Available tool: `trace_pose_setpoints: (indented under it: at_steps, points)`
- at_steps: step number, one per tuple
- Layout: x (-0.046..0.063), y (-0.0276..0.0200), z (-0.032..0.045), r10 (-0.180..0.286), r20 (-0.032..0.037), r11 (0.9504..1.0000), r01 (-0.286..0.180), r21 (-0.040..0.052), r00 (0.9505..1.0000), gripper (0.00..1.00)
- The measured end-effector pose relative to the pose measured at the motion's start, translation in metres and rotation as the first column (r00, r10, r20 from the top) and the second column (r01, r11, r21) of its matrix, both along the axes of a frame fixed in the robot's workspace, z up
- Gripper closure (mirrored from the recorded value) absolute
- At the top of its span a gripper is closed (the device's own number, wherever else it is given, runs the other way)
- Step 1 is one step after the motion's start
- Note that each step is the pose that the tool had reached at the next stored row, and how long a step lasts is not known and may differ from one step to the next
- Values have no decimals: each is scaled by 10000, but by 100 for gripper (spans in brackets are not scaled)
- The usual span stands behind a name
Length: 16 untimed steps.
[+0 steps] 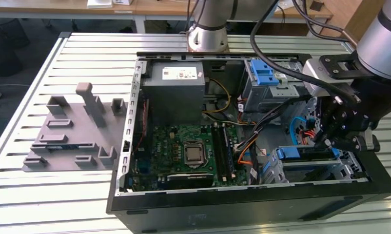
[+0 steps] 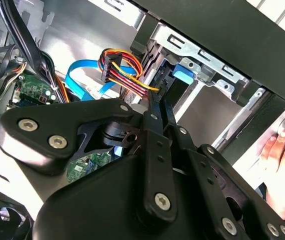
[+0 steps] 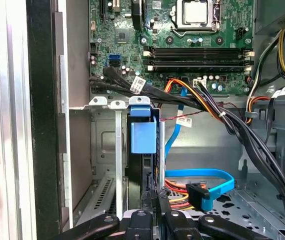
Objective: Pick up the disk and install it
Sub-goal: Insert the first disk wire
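Observation:
The disk (image 1: 304,153) stands on edge in the drive bay at the case's near corner, on the exterior view's right, with its blue bracket along the top. In the first wrist view its blue bracket tab (image 3: 143,134) faces the camera and the dark disk edge (image 3: 151,167) runs down between the bay's metal walls. My gripper (image 1: 328,142) reaches down into the open computer case (image 1: 247,195) and is shut on the disk's end. Its black fingers (image 3: 161,196) pinch that edge. In the second wrist view the gripper (image 2: 158,97) points at the bay beside the blue bracket (image 2: 185,75).
A grey power supply (image 1: 176,85), the green motherboard (image 1: 182,151) and a silver cage with a blue latch (image 1: 267,78) fill the case. Bundled cables (image 3: 217,112) and a blue flat cable (image 3: 202,177) lie close to the bay. A person's hand (image 2: 282,165) rests outside the case. A grey fixture (image 1: 72,131) lies on the table.

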<state>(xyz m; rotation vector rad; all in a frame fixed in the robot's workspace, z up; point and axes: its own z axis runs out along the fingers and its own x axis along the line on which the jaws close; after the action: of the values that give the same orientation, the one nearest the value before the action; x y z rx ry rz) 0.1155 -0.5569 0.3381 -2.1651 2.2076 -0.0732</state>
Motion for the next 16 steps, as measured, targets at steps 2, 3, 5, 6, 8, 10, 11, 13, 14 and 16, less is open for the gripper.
trace_pose_setpoints:
  at_steps: [2, 3, 5, 6, 8, 10, 11, 13, 14, 16]
  points:
    - [2, 0, -6, 0, 0, 10000, 0, 0, 10000, 84]
    - [2, 0, -9, 0, 0, 10000, 0, -1, 10000, 84]
    - [2, 0, -16, 0, 0, 10000, 0, 0, 10000, 84]
    - [2, 0, -19, 0, 0, 10000, 0, 0, 10000, 84]
    - [2, -1, -25, -1, 0, 10000, 1, -1, 10000, 84]
    - [5, -1, -29, 0, 0, 10000, 0, -1, 10000, 84]
    - [7, -1, -31, 0, 0, 10000, 0, 0, 10000, 84]
    - [9, -1, -33, -1, 0, 10000, 1, -1, 10000, 84]
    - [9, -1, -35, -1, 0, 10000, 1, -2, 10000, 84]
    - [10, -1, -40, 0, 0, 10000, 0, 1, 10000, 84]
